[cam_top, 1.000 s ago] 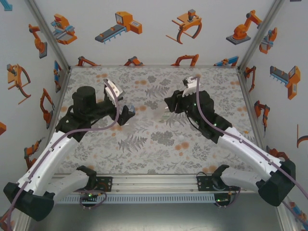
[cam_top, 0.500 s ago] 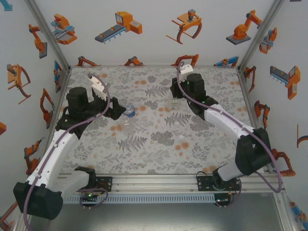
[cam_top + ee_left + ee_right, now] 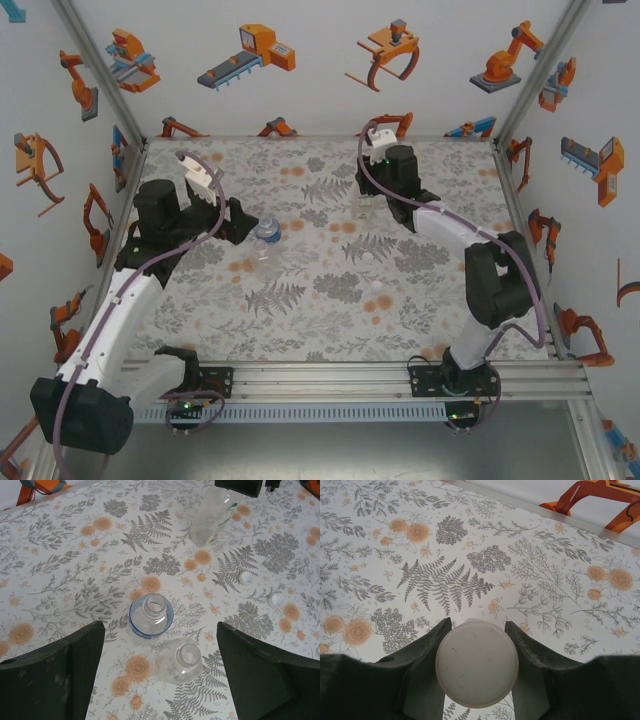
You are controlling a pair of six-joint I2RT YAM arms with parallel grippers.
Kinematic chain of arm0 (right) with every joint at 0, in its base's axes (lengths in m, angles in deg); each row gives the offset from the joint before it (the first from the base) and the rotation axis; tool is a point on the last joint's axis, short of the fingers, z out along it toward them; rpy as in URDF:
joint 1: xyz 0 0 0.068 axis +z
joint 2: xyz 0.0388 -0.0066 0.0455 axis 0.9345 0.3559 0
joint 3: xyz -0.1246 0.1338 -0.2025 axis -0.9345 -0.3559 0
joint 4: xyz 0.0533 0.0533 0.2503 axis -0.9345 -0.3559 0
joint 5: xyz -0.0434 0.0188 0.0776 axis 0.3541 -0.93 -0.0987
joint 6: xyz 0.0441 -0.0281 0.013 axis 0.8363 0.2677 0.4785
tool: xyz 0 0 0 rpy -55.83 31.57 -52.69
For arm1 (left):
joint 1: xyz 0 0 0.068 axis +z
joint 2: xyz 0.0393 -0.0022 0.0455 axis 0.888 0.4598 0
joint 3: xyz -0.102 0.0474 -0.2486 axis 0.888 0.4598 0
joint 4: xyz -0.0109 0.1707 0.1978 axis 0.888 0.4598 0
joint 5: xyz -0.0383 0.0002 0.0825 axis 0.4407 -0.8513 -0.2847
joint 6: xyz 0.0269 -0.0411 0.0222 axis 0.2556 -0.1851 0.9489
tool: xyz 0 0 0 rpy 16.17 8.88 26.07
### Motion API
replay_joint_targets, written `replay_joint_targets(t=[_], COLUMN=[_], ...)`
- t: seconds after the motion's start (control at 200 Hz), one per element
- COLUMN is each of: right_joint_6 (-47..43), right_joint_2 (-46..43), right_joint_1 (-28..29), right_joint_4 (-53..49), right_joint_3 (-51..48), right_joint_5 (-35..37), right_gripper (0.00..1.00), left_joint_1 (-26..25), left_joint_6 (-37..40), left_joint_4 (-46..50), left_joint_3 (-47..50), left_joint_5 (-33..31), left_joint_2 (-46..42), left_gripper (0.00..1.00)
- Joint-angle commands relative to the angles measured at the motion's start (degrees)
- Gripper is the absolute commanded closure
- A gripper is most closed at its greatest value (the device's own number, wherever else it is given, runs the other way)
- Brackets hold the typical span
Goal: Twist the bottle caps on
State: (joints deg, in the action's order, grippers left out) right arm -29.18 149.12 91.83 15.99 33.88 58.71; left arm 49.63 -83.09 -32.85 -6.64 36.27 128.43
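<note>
Gripped between the two dark fingers [image 3: 427, 652] of the right gripper [image 3: 477, 626], a round white plastic screw cap [image 3: 476, 662] is shown from above in the right wrist view; both fingers are pressed against its rim. The cap is held over the mouth of a small clear plastic bottle with a green-white label [image 3: 210, 517], which stands toward the far edge of the table, right of its middle. Whether the cap is seated on the thread cannot be told.

Two further bottles are placed left of the table's middle, nearer the left edge. A small clear plastic bottle with a blue label [image 3: 151, 616] stands upright with its mouth uncapped, and a plain clear plastic bottle [image 3: 177, 660], also uncapped, stands just beside it on the near side; contact between the two cannot be judged. Two loose white caps [image 3: 245, 577] [image 3: 276, 600] lie flat near the middle of the table, close to each other and well apart from all three bottles.

The left gripper [image 3: 248, 222] is held above the blue-labelled and plain bottles with its dark fingers [image 3: 60, 672] spread wide; nothing is grasped, and neither bottle is touched.

All items are carried by a table covered in a grey fern and orange flower print [image 3: 300, 320].
</note>
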Motion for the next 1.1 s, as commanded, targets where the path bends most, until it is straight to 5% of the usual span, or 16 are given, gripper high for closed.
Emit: replay_joint_targets(t=[0.0, 0.245, 0.776, 1.092], right_joint_6=[-0.82, -0.88, -2.28, -1.68], right_joint_2=[0.13, -0.42, -13.64, -22.81], right_joint_1=[-0.18, -0.17, 0.38, 6.84], right_joint_4=[2.21, 0.20, -10.20, -13.69], right_joint_3=[1.55, 2.08, 1.65, -5.16], right_joint_5=[-1.36, -1.29, -3.28, -10.89], right_gripper=[0.55, 0.39, 0.40, 0.40], left_joint_1=[0.51, 0.60, 0.69, 0.78], left_joint_6=[-1.00, -1.19, -1.66, -1.96], left_joint_4=[-1.49, -1.35, -1.54, -2.30], left_joint_3=[0.22, 0.06, 0.14, 0.67], left_joint_5=[1.65, 2.09, 2.52, 2.29], left_joint_2=[0.23, 0.45, -0.89, -2.13], left_gripper=[0.16, 0.16, 0.16, 0.16])
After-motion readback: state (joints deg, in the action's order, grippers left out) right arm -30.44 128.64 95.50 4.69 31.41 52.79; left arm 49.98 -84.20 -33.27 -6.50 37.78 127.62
